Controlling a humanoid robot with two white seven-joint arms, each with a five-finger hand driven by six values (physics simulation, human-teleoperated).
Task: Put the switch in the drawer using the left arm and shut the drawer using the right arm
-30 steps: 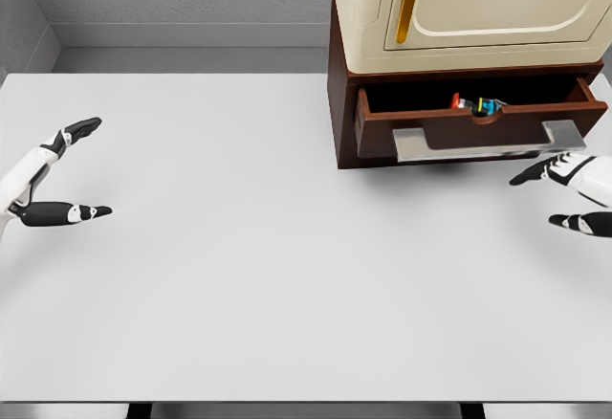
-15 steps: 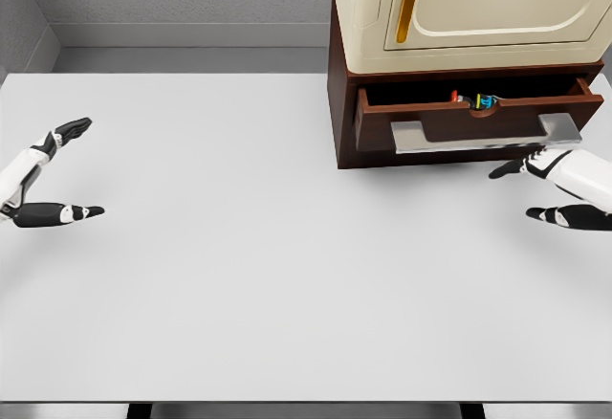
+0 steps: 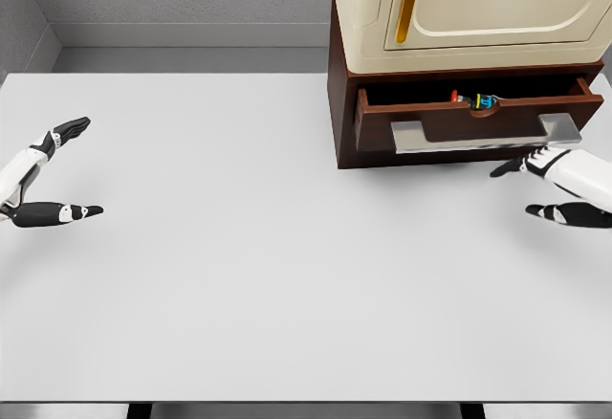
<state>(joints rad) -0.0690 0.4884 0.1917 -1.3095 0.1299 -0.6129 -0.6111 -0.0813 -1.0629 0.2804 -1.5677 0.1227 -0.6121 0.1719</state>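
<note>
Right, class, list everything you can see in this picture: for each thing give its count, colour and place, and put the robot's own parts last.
Table: one, white, fills most of the view.
Cabinet: one, dark brown, at the table's back right.
Upper unit: one, cream with a gold strip, on top of the cabinet.
Drawer: one, dark brown with a silver handle, part open at the cabinet's front.
Switch: one, small, with red, blue and yellow parts, inside the drawer.
Left hand: one, white and black, at the left edge, fingers spread, holding nothing.
Right hand: one, white and black, just below the handle's right end, fingers spread.

Bright, even, sharp render; soft shadow under the cabinet (image 3: 459, 65).
</note>
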